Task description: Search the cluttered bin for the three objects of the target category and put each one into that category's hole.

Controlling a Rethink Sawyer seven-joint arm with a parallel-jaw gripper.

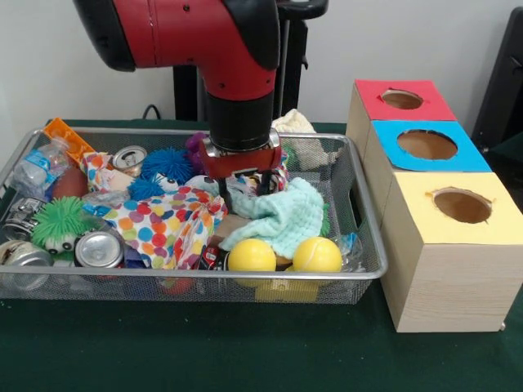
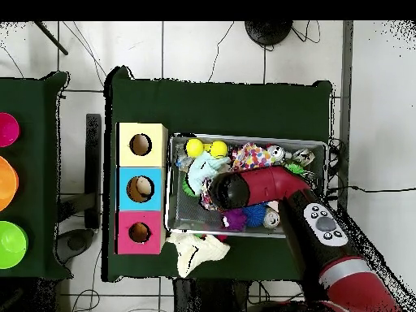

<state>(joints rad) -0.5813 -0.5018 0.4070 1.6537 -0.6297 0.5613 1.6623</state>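
Note:
The bin (image 1: 369, 245) is a silver wire-mesh tray full of clutter; it also shows in the overhead view (image 2: 169, 213). My gripper (image 1: 245, 188) hangs low over the bin's middle, open, its tips at a mint-green cloth (image 1: 282, 216) and holding nothing that I can see. In the overhead view the arm hides the gripper. Two yellow balls (image 1: 252, 256) (image 1: 317, 255) lie at the front rim. To the right stand three boxes with holes: red-topped (image 1: 400, 100), blue-topped (image 1: 426, 145) and yellow-topped (image 1: 462, 204). In the overhead view something tan lies in the blue box's hole (image 2: 142, 188).
The bin also holds a polka-dot cloth (image 1: 167, 224), a green spiky ball (image 1: 59, 222), cans (image 1: 100, 249), a blue spiky ball (image 1: 166, 163), a plastic bottle (image 1: 37, 167) and an orange packet (image 1: 69, 139). A white cloth (image 2: 195, 248) lies outside the bin. Coloured bowls (image 2: 8, 244) sit on a side table.

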